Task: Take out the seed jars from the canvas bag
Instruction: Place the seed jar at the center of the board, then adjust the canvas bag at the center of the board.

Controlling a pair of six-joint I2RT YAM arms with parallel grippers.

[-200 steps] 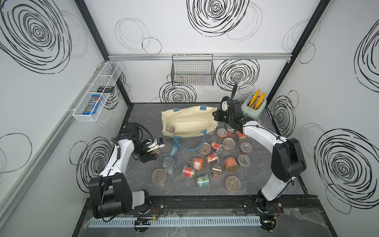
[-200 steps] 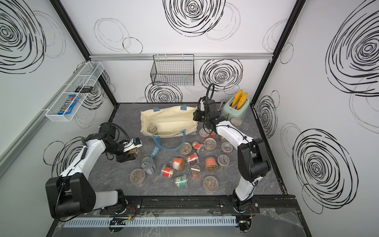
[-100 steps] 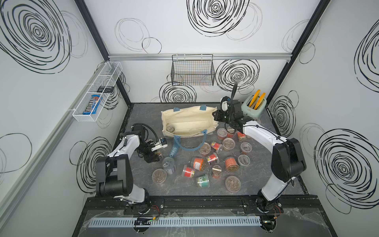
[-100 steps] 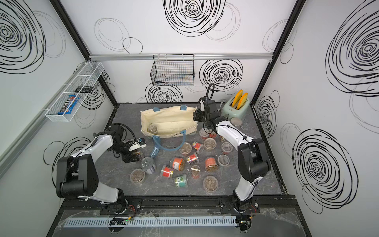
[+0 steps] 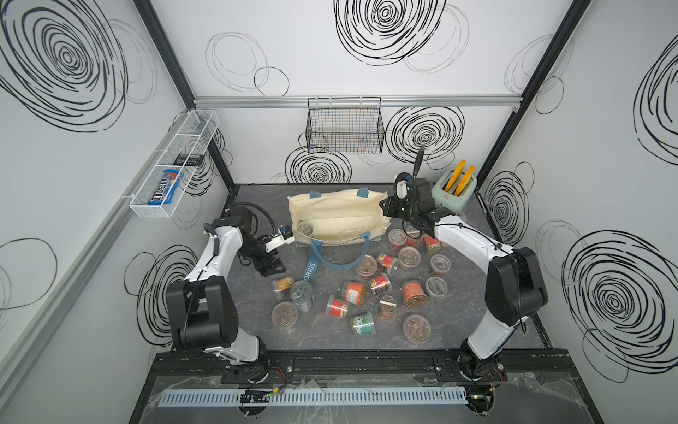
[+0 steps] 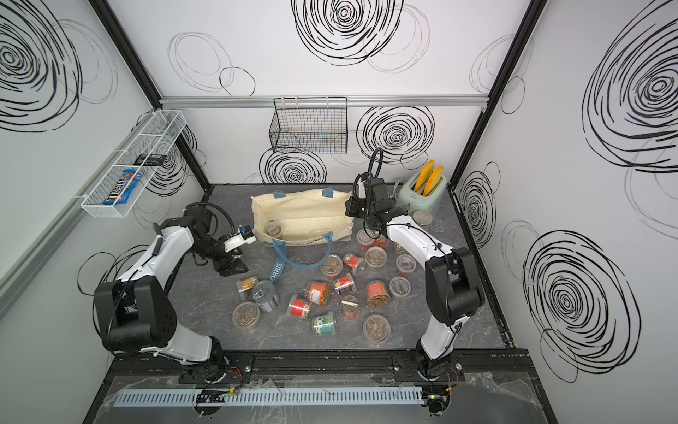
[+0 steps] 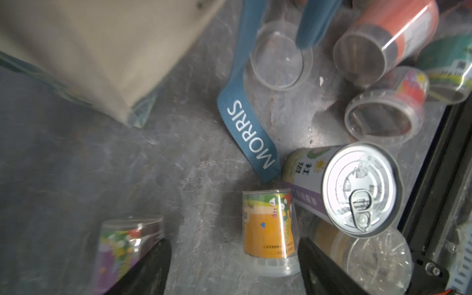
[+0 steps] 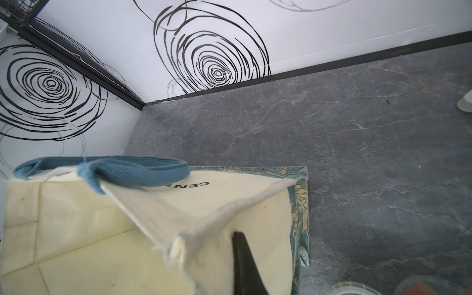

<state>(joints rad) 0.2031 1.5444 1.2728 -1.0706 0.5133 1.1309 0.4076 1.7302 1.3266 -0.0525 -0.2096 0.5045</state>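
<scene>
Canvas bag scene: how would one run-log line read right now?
left gripper: open, above table | right gripper: shut on canvas bag corner | seed jars: most out on table, one seen inside bag

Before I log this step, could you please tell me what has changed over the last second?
The left claw has opened wider, and its wrist has moved up or back a little. An orange-labelled seed jar lies on the table between its fingers, apparently just released. The right claw stays shut on the rim of the canvas bag. The bag and the other seed jars have not moved.
</scene>
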